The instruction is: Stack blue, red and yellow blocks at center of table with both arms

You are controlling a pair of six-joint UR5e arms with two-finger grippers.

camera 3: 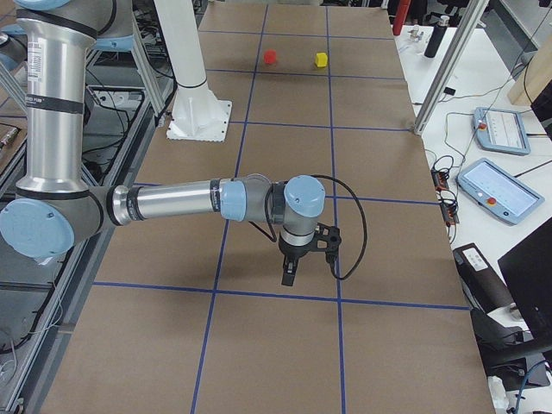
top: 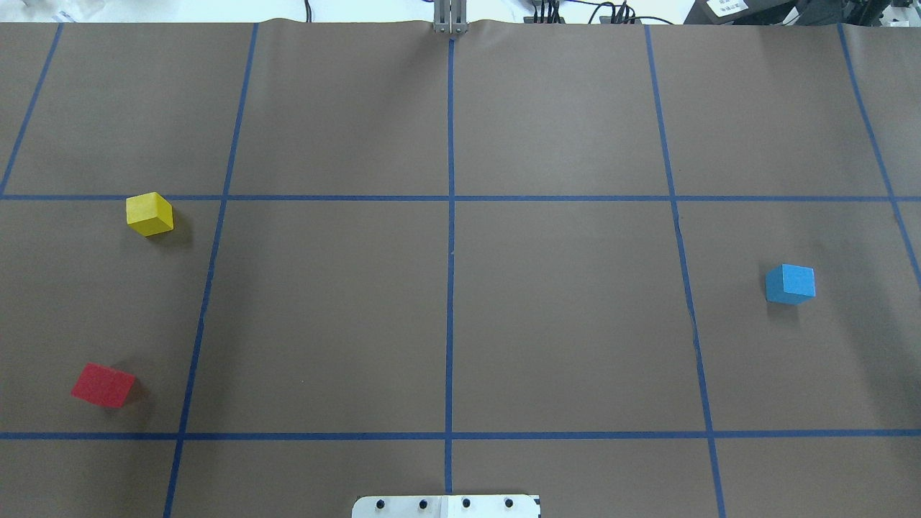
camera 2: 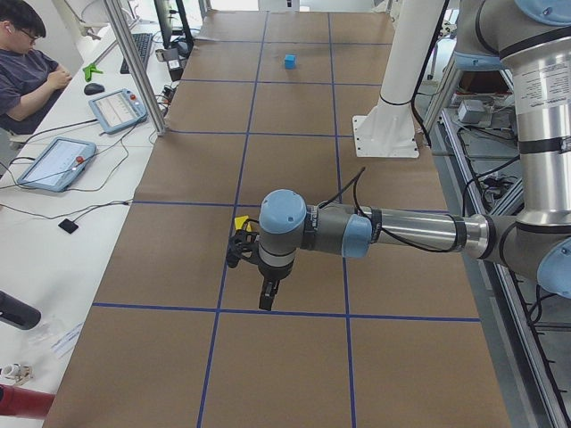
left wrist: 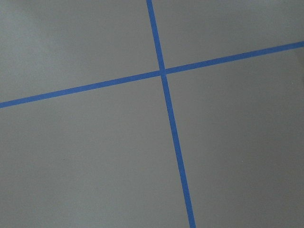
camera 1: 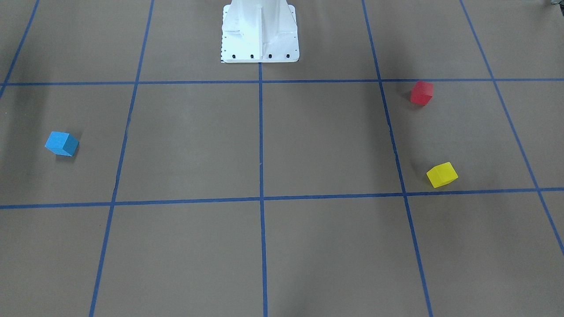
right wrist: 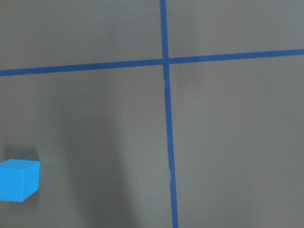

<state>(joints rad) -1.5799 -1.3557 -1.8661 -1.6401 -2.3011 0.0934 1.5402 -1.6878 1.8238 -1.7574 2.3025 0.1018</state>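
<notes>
Only the side views show the left gripper (camera 2: 266,301) and the right gripper (camera 3: 288,276), both above the table (top: 561,302). They are apart. From overhead, the blue block (top: 790,283) sits far right. The red block (top: 103,385) and yellow block (top: 150,214) sit far left, apart.

Robotics lab: brown paper-covered table (top: 575,324) gridded with blue tape lines (top: 450,288); grey tablet-style teach pendants (camera 2: 55,163) and seated operator (camera 2: 27,71) at 10 o'clock, left-end view.

Brown table (top: 575,324) gridded with blue tape (top: 450,288), beside a white bench (camera 2: 27,259) holding pendants (camera 2: 55,162).
</notes>
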